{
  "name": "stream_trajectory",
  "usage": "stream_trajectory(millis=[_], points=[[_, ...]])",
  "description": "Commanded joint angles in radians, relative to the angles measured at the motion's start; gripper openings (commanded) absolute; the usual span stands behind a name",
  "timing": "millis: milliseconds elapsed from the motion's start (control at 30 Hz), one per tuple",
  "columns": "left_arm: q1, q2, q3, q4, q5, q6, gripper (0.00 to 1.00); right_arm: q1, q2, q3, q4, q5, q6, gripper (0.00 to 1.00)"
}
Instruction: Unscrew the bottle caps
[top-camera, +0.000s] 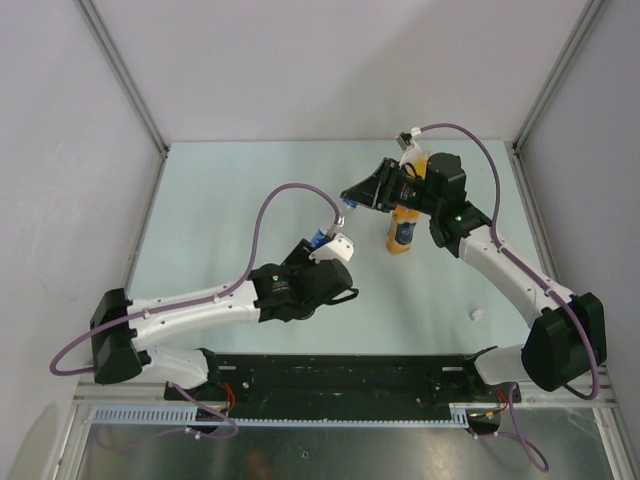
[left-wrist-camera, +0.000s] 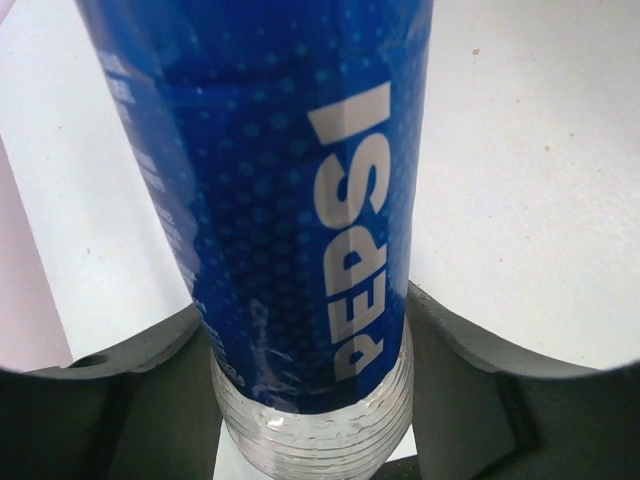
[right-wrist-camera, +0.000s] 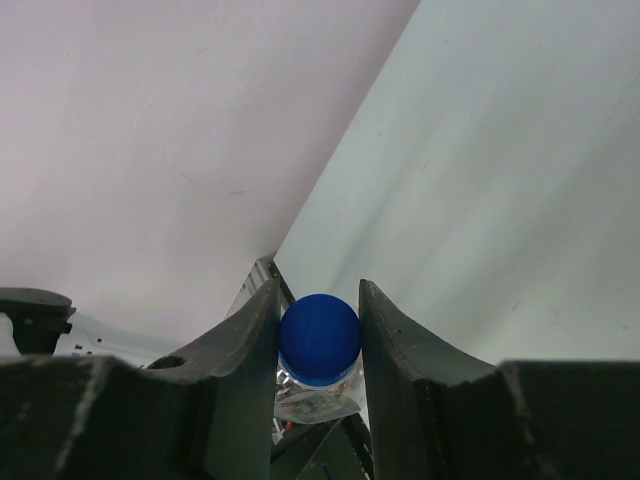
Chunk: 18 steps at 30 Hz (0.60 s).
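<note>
A robotics lab test cell: a pale green desk (top-camera: 230, 200) walled by plain white panels (top-camera: 300, 60) on metal posts (top-camera: 122, 75), with a left arm (top-camera: 190, 310) and a right arm (top-camera: 510, 270) bolted to a black rail (top-camera: 340, 372).

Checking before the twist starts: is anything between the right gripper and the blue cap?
Nothing visible. The right gripper is closed on the blue cap, with a finger touching each side, and the left gripper clamps the Pepsi bottle by its body.
</note>
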Motion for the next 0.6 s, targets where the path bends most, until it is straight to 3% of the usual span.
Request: stream_trajectory(millis=[0,300,567], points=[[-0.002,-0.052,0.053,0.042,0.031,-0.03,0.04,-0.017,-0.067,-0.014,0.12,-0.096,-0.014,0.0],[0.001,-0.095,0.116,0.131,0.346,0.16,0.0,-0.07,-0.111,-0.048,0.258,-0.26,-0.002,0.0],[0.04,-0.192,0.108,0.239,0.616,0.238,0.0,-0.078,-0.148,-0.049,0.293,-0.402,-0.091,0.0]])
